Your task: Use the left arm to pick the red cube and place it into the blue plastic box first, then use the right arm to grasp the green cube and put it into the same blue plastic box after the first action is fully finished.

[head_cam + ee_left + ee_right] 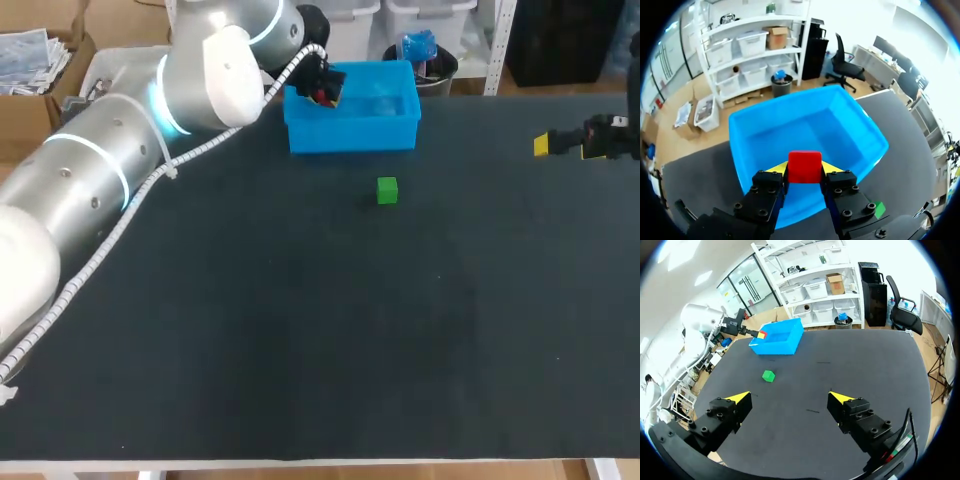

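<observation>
My left gripper [804, 169] is opening to let go of the red cube [804, 166] above the near wall of the blue plastic box [850, 125]. In the head view that gripper [322, 92] hangs over the left end of the blue box [352, 133], the red cube [320, 97] partly hidden by its fingers. The green cube [387, 190] rests on the dark mat a little in front of the box. My right gripper [792, 399] stands wide open and holds nothing, far from the green cube [768, 375]; in the head view it [545, 145] sits at the right edge.
The dark table mat [300, 330] spreads wide in front of the green cube. My left arm [120, 170] crosses the back left corner of the table.
</observation>
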Tool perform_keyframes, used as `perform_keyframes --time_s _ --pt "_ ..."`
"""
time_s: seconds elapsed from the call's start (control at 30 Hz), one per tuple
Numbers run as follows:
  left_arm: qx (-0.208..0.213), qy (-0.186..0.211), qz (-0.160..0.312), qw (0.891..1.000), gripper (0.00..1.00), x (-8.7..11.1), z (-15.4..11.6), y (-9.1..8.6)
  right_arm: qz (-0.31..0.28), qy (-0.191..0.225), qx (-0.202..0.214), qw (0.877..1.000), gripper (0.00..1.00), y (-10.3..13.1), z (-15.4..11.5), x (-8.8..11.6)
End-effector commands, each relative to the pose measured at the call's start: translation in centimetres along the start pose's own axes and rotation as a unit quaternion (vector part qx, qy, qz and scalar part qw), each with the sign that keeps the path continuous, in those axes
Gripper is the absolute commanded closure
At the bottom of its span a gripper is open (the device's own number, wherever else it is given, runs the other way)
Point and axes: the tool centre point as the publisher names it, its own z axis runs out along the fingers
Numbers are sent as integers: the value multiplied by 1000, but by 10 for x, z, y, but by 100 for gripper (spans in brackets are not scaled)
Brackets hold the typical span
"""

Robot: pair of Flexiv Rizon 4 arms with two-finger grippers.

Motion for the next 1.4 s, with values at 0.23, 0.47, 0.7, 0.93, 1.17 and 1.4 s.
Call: perform_keyframes --time_s 0.23,0.47,0.7,0.93,1.17,1.4 --pt "-2 127 7 992 0 -25 13 2 0 0 1 1000 0 0 1 0" --pt "-5 120 14 993 0 -32 2 -2 0 0 1 1000 0 0 1 0" --pt "1 92 32 995 0 -38 -28 -10 0 0 1 1000 0 0 1 0" --pt "16 54 54 997 0 -24 -71 -13 0 0 1 1000 0 0 1 0" --pt "26 14 79 996 0 12 -126 -13 0 0 1 1000 0 0 1 0" --pt "26 -17 87 996 0 57 -166 -11 0 0 1 1000 0 0 1 0"
